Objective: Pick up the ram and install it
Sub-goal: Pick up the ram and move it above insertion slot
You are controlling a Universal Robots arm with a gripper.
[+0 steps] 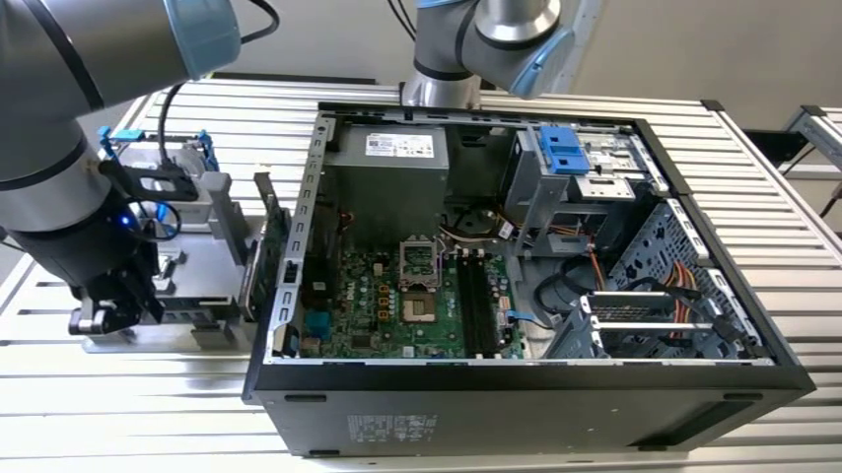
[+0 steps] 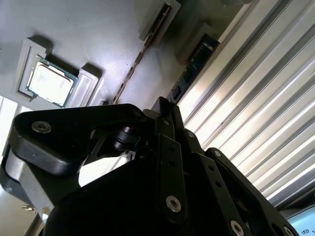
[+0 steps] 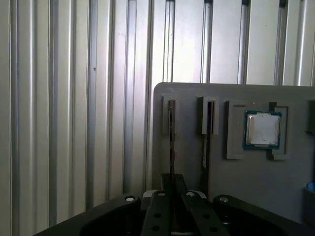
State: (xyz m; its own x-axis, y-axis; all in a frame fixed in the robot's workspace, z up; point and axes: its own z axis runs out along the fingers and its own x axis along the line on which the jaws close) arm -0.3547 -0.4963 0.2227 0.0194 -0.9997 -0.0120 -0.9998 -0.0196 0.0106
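No wording can be read on the white label (image 1: 382, 145) of the grey power supply box (image 1: 388, 187), nor on the pale sticker (image 1: 390, 428) on the black computer case's (image 1: 553, 399) near wall.

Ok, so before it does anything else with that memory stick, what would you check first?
1. The ram stands upright in its slot in the tray: ok.
2. The hand is in line with the ram, in the first wrist view: ok.
3. The other stick stands apart from the hand, in its own slot: ok.
4. The ram is firmly held: cannot tell.
5. The case is open, with its board exposed: ok.
6. The memory slots on the board look empty: ok.
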